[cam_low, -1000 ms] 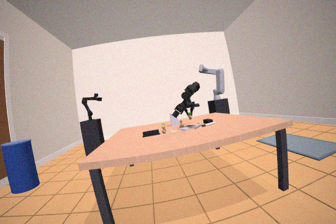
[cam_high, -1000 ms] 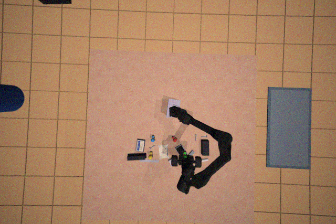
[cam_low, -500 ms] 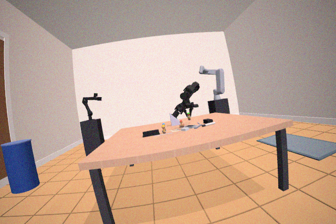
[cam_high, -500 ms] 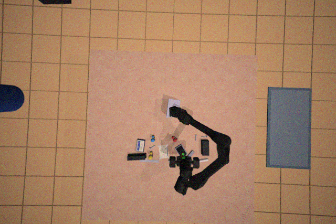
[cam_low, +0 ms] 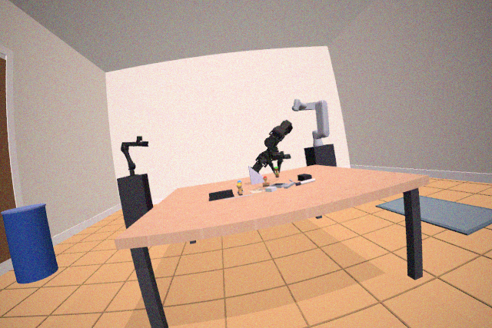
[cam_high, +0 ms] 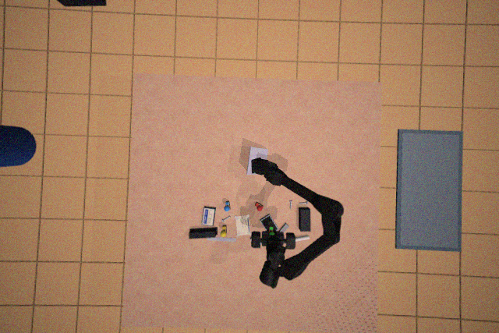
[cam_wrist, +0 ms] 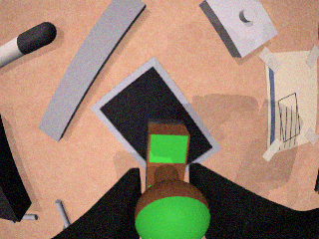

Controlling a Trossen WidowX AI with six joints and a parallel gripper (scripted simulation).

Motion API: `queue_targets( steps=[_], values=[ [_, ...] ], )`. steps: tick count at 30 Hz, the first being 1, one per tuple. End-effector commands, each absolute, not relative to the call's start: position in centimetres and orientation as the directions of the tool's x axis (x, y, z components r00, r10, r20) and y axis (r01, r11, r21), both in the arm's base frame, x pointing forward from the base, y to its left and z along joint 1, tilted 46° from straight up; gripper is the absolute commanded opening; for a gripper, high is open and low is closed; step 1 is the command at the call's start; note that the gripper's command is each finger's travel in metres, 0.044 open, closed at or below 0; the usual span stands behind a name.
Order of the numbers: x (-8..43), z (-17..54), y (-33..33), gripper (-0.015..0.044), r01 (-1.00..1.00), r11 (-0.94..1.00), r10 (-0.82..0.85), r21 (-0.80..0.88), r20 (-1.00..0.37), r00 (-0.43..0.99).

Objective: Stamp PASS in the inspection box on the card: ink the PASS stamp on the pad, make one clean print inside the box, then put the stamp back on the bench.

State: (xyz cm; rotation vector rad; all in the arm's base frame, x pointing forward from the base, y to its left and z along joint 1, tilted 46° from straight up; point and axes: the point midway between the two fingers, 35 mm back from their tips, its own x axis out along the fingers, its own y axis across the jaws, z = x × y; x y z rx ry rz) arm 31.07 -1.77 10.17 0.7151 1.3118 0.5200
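My gripper is shut on the green-topped stamp, which has a brown body and a green patch on its block. The stamp is held above the bench. In the wrist view its block overlaps the near part of the black ink pad, which has a grey rim. The stamp's underside is hidden. The pale card is taped down to the right of the pad in the wrist view. It has a blue stripe and an outlined box with lines in it.
A red-topped stamp and a blue-topped stamp stand behind the card. A yellow-topped stamp is beside a black block. Around the pad are a grey bar, a marker, a pale block and a black box.
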Motion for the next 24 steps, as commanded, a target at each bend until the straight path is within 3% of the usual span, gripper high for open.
queue_targets(
  steps=[1,24],
  values=[
    [31.1,9.9,-1.6,0.0000,0.056,0.683,0.708,0.728,-0.679,0.195],
    [31.4,8.9,-0.5,0.0000,0.054,0.683,0.708,0.728,-0.678,0.196]
  ],
)
